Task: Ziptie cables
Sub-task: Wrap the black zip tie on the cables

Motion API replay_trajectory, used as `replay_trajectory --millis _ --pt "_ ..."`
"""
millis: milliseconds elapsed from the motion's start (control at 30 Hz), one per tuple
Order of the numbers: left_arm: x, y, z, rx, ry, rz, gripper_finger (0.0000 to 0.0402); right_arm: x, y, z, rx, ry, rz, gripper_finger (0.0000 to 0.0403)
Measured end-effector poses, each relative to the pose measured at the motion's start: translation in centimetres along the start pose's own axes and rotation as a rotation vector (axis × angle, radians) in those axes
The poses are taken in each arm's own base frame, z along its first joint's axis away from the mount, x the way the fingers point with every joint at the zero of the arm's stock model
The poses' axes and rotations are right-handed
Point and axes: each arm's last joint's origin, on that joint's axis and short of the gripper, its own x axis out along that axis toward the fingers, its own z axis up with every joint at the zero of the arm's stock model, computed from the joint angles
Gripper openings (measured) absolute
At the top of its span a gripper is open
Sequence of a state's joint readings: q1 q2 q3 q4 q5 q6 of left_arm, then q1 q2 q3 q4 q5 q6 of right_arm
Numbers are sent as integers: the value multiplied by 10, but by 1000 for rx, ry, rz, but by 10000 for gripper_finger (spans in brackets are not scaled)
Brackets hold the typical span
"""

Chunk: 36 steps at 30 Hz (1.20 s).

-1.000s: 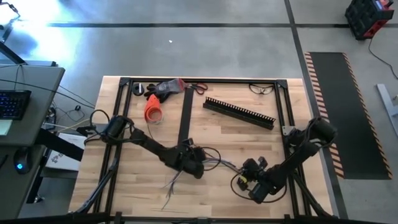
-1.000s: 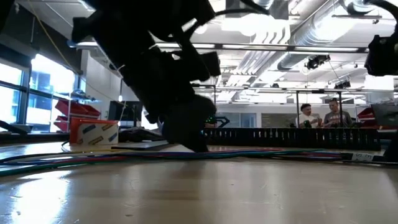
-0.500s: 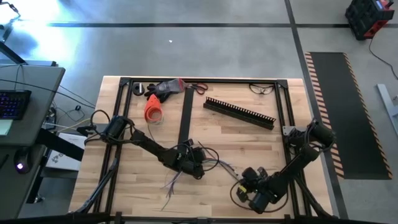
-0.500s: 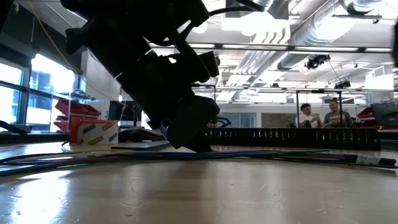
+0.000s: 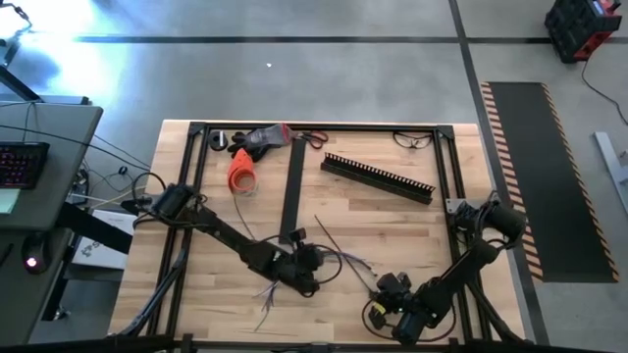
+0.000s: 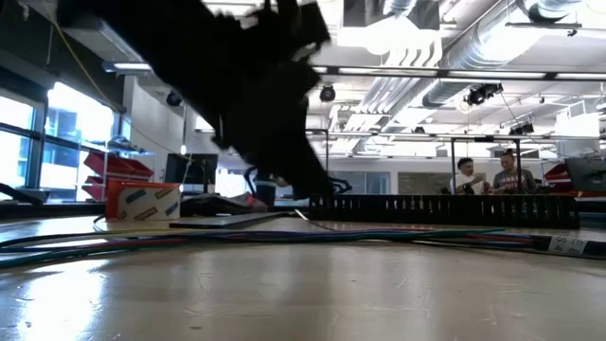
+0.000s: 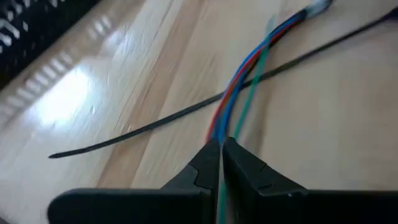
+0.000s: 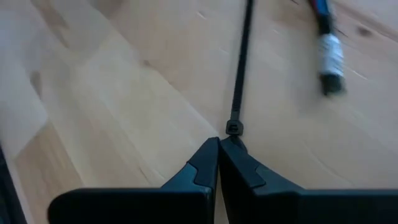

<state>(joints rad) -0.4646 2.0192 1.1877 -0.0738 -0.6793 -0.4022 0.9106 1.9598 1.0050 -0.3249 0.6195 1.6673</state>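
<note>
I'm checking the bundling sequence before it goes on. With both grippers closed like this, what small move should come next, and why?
Probably the right gripper, shut on the zip tie at its head, should let go of it as the left gripper lays down and releases the cables that it pinches, since tie and bundle already cross.

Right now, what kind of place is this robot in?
Probably a workshop or robot lab: bare pipes and ducts overhead, red storage bins by the window, and a wooden workbench holding cables.
</note>
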Motion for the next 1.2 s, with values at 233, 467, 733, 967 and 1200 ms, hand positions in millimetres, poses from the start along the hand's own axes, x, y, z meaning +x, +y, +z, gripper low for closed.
replay_trajectory --millis 233,467,733,967,1200 --pt "-31 -9 12 35 -63 -53 5 6 17 10 -75 -49 70 0" --pt "-50 -27 1 124 -75 -88 5 7 30 19 -210 -189 149 0" --pt "-67 -38 -14 63 -141 -3 13 -9 35 30 -284 -236 163 12" --pt "-92 -25 -16 4 -233 -17 79 -24 41 49 -416 -297 175 80" --pt "-100 -19 -11 35 -308 -29 132 -16 39 75 -722 -301 96 140"
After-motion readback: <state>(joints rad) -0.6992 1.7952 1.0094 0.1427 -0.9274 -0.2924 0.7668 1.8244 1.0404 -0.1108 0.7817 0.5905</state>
